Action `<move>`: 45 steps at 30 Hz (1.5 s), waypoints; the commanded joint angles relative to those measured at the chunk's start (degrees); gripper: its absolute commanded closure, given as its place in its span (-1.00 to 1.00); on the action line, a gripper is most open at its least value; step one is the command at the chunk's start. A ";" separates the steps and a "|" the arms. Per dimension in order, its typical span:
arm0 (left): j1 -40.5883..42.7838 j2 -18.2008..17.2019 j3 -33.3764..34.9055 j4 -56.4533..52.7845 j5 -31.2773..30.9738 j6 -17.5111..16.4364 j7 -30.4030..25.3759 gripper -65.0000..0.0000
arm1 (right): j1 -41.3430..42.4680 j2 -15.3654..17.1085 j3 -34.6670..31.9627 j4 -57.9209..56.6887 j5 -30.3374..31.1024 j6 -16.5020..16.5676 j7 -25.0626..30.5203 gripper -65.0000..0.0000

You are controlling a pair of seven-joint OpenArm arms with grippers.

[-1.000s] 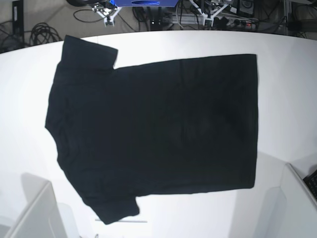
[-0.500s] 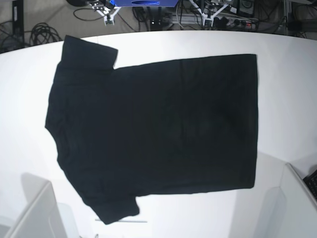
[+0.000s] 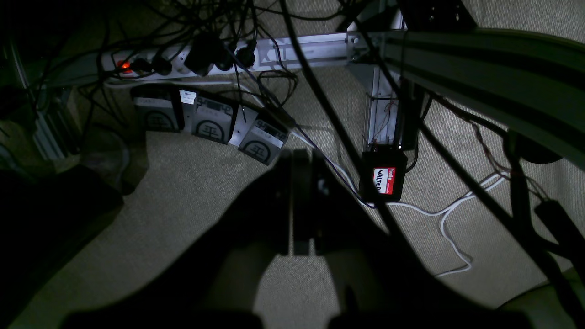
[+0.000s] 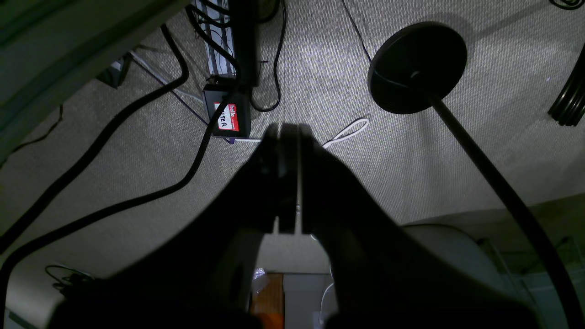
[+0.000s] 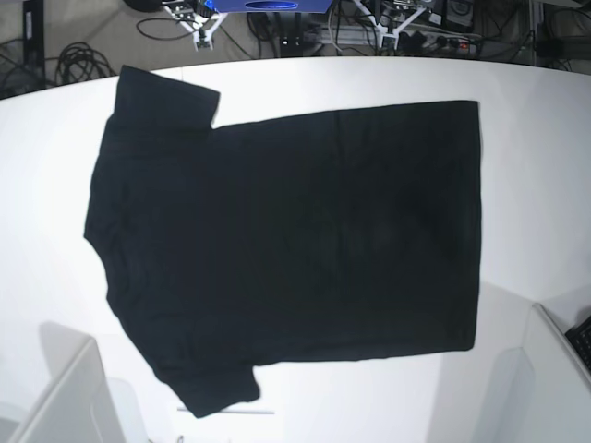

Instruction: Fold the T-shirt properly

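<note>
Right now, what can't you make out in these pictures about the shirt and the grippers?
- T-shirt, base view: underside hidden against the table; any print there can't be seen.
- Both wrist views: only floor and cables, no shirt.
- Left gripper and right gripper: dark silhouettes, shut, surface detail lost in shadow.
- Base view: both grippers appear only at the top edge.

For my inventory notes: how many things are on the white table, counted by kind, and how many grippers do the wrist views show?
T-shirt, black, spread flat on the table: 1
Grippers, both shut and empty: 2 (left gripper, right gripper)
Total: 3
</note>
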 commanded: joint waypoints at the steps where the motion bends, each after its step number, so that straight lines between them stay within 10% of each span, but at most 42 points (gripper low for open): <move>1: 0.44 -0.13 0.01 0.07 0.08 0.12 -0.37 1.00 | -0.27 0.14 -0.06 0.19 -0.10 -0.27 0.02 1.00; 18: 2.82 -0.13 0.19 1.57 0.08 0.12 -0.54 1.00 | -1.50 0.93 0.12 0.45 -0.10 -0.27 0.20 1.00; 45: 44.14 -8.48 -7.29 59.41 -0.01 0.12 -0.37 1.00 | -36.40 0.85 17.35 54.52 0.25 -0.36 -3.05 1.00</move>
